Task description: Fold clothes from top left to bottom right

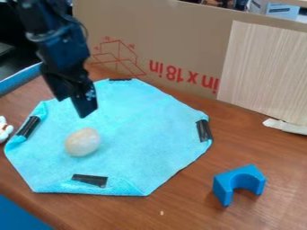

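Turquoise cloth [141,130] lies on the table [186,202]; folding could snag or roll the pale lump [83,142] toward its nine o'clock. Edges look turned in, with black strips [204,130] near twelve, three, seven and nine. Gripper [87,111] at eleven, apart or together I cannot tell.

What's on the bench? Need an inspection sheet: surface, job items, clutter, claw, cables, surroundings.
Surface: brown wood-look table
Job's things: light-blue cloth, spread out, four black strips at its edges
Clutter: pale rounded object on cloth; blue arched block beside it; white figure, left edge
Claw: over cloth's upper-left part
Cables: thin dark loop by arm, possibly one
Surroundings: cardboard behind, pale panel right
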`<action>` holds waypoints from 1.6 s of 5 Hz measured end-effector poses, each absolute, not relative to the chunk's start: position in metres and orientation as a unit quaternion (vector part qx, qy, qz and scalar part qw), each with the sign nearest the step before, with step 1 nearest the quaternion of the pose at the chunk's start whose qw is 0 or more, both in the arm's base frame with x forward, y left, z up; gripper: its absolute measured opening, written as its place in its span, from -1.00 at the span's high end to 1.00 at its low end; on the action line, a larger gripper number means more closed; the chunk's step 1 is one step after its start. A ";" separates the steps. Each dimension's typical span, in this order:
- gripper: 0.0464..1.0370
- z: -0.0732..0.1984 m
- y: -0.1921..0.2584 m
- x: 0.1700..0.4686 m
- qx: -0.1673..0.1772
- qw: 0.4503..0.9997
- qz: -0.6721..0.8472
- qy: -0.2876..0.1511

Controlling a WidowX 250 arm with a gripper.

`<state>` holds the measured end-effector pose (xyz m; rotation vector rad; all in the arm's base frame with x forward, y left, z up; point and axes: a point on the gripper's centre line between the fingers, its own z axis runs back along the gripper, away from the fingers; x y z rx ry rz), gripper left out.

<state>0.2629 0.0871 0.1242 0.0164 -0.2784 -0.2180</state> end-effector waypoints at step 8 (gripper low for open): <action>-0.93 0.106 0.158 0.386 0.103 0.965 -0.180 -0.160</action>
